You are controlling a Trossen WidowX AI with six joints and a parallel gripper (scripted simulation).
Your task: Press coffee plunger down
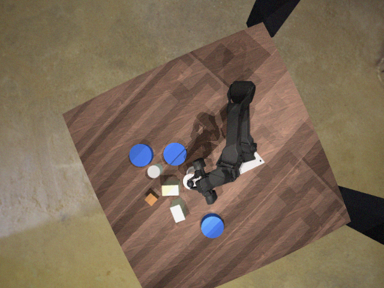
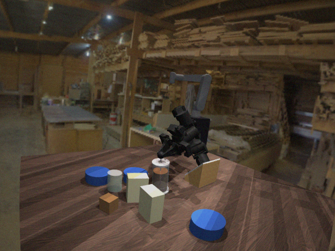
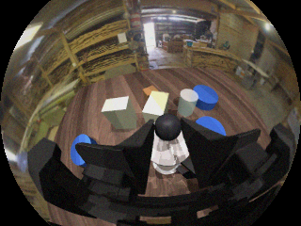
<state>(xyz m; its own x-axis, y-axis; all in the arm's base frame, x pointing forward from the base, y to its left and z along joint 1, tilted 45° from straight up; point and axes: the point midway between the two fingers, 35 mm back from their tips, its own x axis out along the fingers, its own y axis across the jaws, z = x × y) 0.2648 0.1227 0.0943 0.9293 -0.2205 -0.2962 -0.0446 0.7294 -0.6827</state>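
The coffee press is seen standing upright near the middle of the counter, somewhat toward the edge where the blue discs and blocks are gathered, with a pale block just beside it and a tan wedge near it on the arm's side. It is judged to be a light, tall and narrow vessel with clear, smooth walls, so it is likely to be tipped or slid by any sideways load; the walls are best left untouched, and hold is best taken only on the small dark knob at the top of the plunger, with force kept straight down along the rod. The rod is thin and is expected to bind or bend if pushed off axis. The gripper is seen just above the white lid, its jaws set fairly narrow and closed on the knob, which is framed between the two dark fingers in the wrist view. The knob is judged to sit very close to the lid, so little travel appears to be left; whether the plunger is fully seated cannot be told.
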